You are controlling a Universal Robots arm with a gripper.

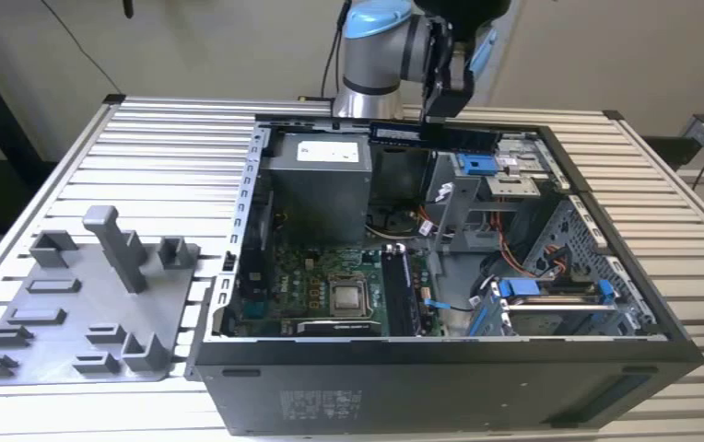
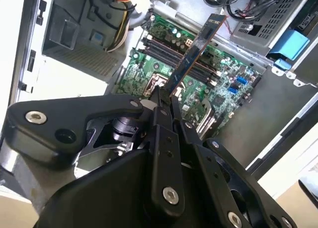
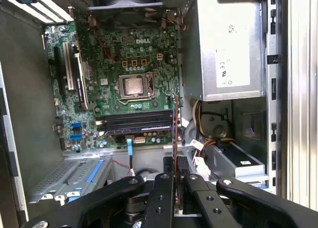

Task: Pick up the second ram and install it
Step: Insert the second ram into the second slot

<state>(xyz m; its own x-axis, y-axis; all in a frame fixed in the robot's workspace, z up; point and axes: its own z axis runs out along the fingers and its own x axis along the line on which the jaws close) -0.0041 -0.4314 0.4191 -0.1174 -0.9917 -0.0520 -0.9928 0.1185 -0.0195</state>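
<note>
Black pincer (image 2: 164, 103) clamps thin flat second ram (image 2: 198, 46) above green board (image 2: 141, 69).

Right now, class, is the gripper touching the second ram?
Touching. In the second wrist view the gripper is shut on the middle of the second ram, with no gap; the stick juts out over the green board.
</note>
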